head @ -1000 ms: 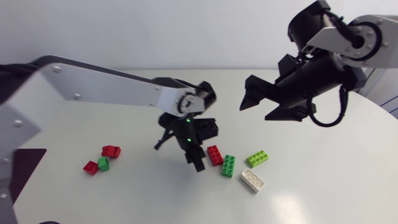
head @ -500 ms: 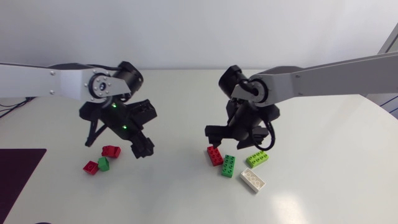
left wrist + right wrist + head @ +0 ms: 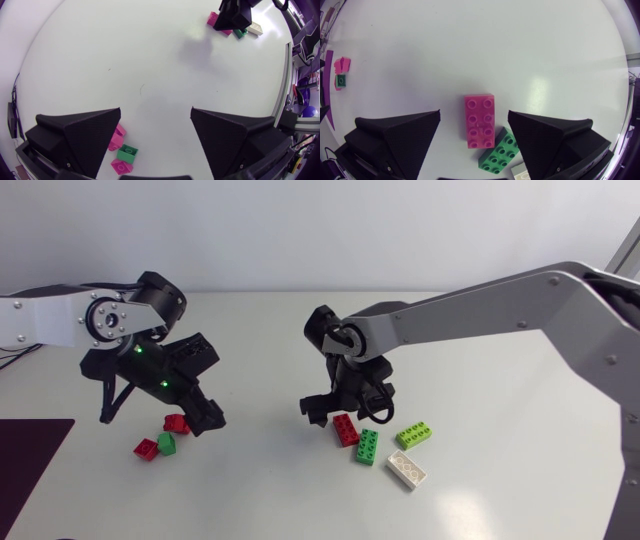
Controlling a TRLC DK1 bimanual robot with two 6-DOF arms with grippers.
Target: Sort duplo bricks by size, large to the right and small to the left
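one pick is seemingly starting: the right gripper [image 3: 474, 114] is hovering open over the long red brick [image 3: 345, 429] at lower centre, next needing to descend and close, the left gripper [image 3: 155, 112] hanging open by the lower-left small bricks [image 3: 164, 439].

We see a white table [image 3: 500, 490]. Our left arm [image 3: 40, 320] and our right arm [image 3: 480, 305] are silver-grey with black joints. Our left gripper [image 3: 155, 110] is black, and our right gripper [image 3: 474, 114] is black too. A little green light [image 3: 139, 350] glows on our left arm. The big bricks are four colours: a red big brick [image 3: 345, 429], a dark green big brick [image 3: 367, 446], a light green big brick [image 3: 414, 435] and a white big brick [image 3: 406, 469]. One small brick [image 3: 178, 422] is red, another small brick [image 3: 146, 448] is red as well, and the third small brick [image 3: 166, 442] is green. Each brick is one plain colour all over.
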